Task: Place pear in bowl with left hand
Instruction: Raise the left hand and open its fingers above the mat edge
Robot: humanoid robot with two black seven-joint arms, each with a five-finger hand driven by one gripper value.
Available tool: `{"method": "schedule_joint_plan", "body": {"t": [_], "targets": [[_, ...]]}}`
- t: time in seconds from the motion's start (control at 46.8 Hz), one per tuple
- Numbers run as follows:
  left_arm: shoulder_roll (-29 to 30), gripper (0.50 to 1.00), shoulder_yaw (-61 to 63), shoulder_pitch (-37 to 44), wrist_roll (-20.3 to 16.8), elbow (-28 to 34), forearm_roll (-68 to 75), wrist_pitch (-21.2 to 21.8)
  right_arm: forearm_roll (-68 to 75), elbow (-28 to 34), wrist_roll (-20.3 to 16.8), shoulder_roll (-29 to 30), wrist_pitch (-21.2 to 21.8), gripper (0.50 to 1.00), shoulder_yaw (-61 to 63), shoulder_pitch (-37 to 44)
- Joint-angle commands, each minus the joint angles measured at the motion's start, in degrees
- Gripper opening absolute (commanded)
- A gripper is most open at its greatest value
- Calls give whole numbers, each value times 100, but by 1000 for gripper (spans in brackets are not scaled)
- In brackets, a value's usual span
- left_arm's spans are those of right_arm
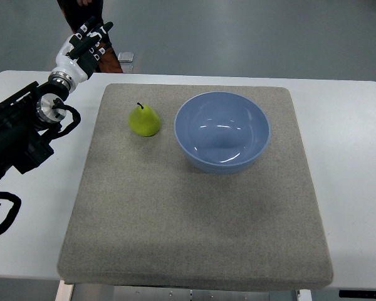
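Note:
A green pear (145, 120) stands upright on the grey mat (194, 207), its dark stem pointing up. Just right of it sits a light blue bowl (222, 131) with nothing inside. My left hand (86, 42) is at the far left, beyond the mat's back left corner and well away from the pear. Its fingers are stretched out and hold nothing. The black left arm runs along the left edge of the picture. The right arm does not show.
The mat lies on a white table (351, 163). A person's legs (81, 12) stand at the back left, just behind my left hand. A small grey object (126, 57) lies on the floor past the table's far edge.

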Motion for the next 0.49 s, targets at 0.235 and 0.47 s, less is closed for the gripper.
{"method": "schedule_joint_plan", "body": {"t": [0.235,0.47], "targets": [[0,988,0,9,-61,0,0,6,0,0,-1,0,1,926,0,0],[0,988,9,0,-88,0,26,6,0,0,-1,0,1,926,0,0]]}}
